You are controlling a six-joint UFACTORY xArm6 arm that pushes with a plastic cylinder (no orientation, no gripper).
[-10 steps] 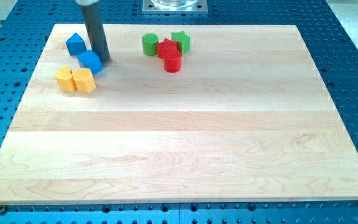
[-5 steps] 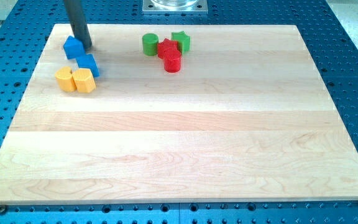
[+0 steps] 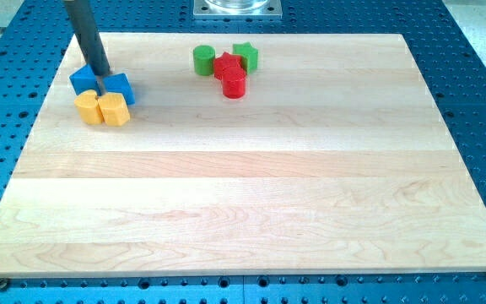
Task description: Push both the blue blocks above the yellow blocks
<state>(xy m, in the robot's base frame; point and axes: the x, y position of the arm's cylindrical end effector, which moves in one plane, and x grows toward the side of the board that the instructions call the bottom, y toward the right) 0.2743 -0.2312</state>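
Note:
Two blue blocks sit at the board's upper left: one blue block (image 3: 83,80) on the left and another blue block (image 3: 120,87) on the right. Just below them lie two yellow blocks, a rounded one (image 3: 89,108) and a yellow one (image 3: 114,109) beside it. My tip (image 3: 99,74) stands between the two blue blocks, touching the left one's upper right side. The blue pair sits directly above the yellow pair, almost touching.
A green cylinder (image 3: 203,59), a green star (image 3: 245,56), a red star (image 3: 226,64) and a red cylinder (image 3: 234,84) cluster at the top centre. The wooden board (image 3: 251,186) rests on a blue perforated table.
My tip moved left. The left blue block slid down and left to sit beside the other blue block, right above the yellow blocks.

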